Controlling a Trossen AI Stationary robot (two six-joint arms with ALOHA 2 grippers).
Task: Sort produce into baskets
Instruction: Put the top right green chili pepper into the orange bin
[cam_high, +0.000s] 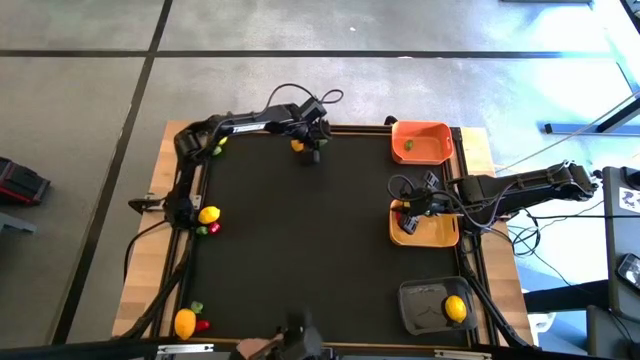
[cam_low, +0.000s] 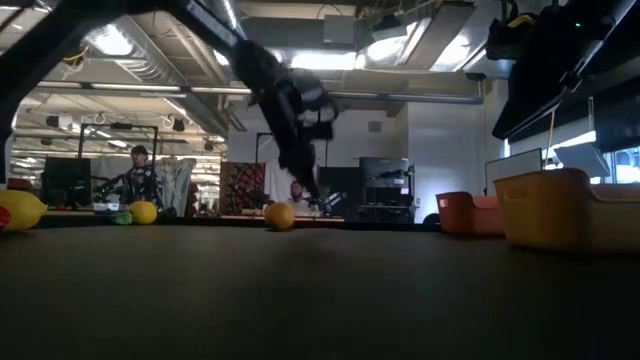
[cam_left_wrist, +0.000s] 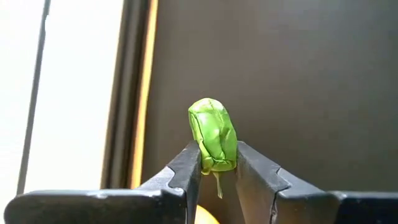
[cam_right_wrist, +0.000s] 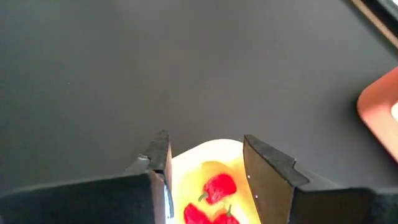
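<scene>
Holding a small green piece (cam_left_wrist: 213, 135) between its fingers, our left gripper (cam_high: 312, 143) sits at the far edge of the mat, close to an orange (cam_high: 297, 146). We judge the piece is clamped near its lower end so that most of it stands clear of the fingers for a clean drop. The orange basket (cam_high: 437, 129) at the far right corner already has a green piece inside, so we take it as the likely target.

Our right gripper (cam_high: 407, 207) hangs over the yellow-tan basket (cam_high: 445, 238) with its fingers apart and nothing between them; red pieces (cam_right_wrist: 217, 186) lie in the basket just below, which suggests a release there. The dark basket (cam_high: 417, 315) at the near right holds one lemon (cam_high: 455, 308).

Unsorted produce lies along the left edge: a lemon (cam_high: 208, 214) with red and green pieces beside it, and an orange fruit at the near corner.
</scene>
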